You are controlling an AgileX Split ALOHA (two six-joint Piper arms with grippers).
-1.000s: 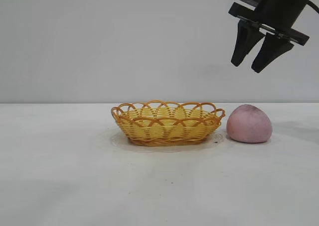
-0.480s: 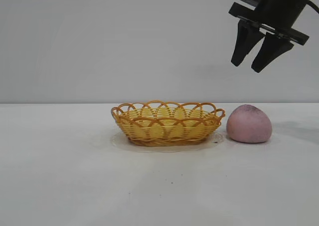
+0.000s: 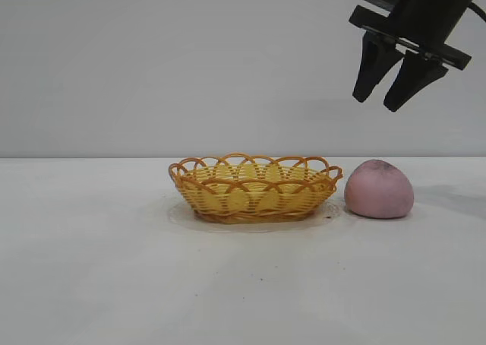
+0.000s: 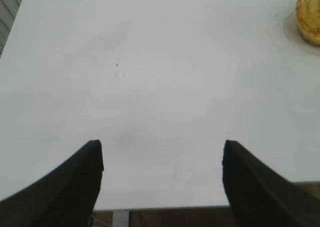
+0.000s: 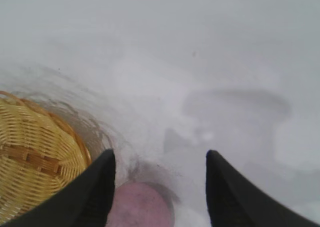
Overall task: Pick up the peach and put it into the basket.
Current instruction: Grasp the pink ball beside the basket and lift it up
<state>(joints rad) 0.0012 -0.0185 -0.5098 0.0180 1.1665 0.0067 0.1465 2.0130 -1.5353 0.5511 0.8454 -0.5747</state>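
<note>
Beside the scalloped wicker basket sits the matte domed peach, right pincer empty, half-spread above.

Matte black throughout: right claw with two broad fingers tapering to blunt wedge tips, hung from a flat black crossbar under a boxy black wrist with a grey corner. Thin dark cable beside the wrist. Left claw equally black, with angular, wedge-shaped fingers.

A level outside camera faces me across the table. My wrist cameras look down past my fingers; all three share the basket.
</note>
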